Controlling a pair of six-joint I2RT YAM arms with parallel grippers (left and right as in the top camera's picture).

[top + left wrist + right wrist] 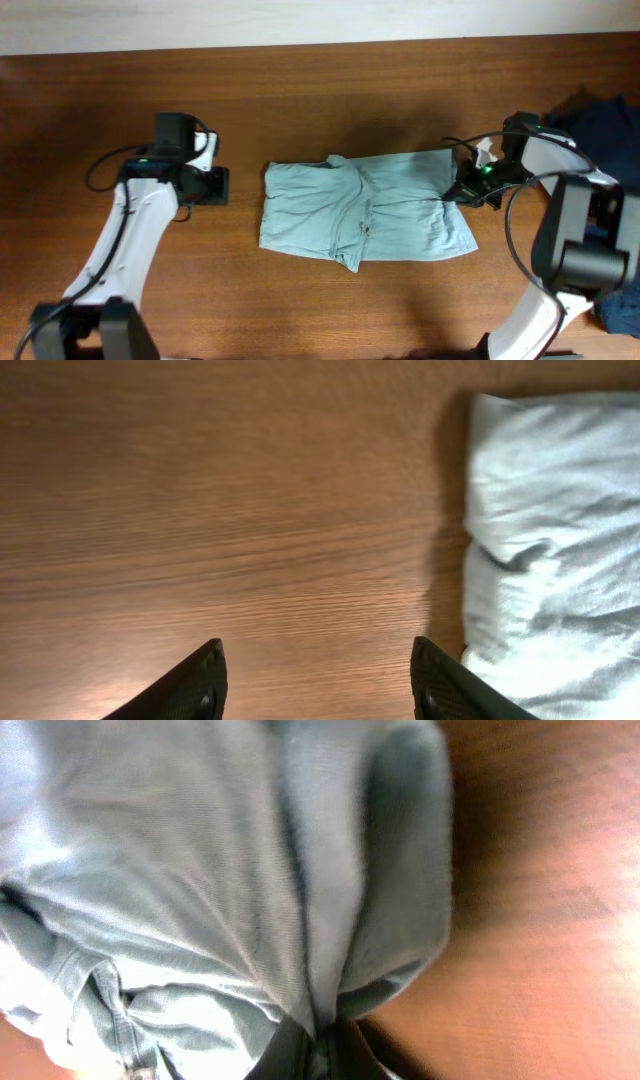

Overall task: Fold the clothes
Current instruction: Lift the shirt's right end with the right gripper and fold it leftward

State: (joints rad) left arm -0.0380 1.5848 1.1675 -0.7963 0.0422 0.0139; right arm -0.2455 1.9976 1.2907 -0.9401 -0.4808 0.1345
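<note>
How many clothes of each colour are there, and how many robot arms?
pale blue T-shirt: 1
dark navy garment: 1 as far as I can tell; it is partly hidden
robot arms: 2, the left arm and the right arm
Total: 4

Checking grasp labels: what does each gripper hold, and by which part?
Right gripper pinches the T-shirt at its right edge; left gripper holds nothing.
</note>
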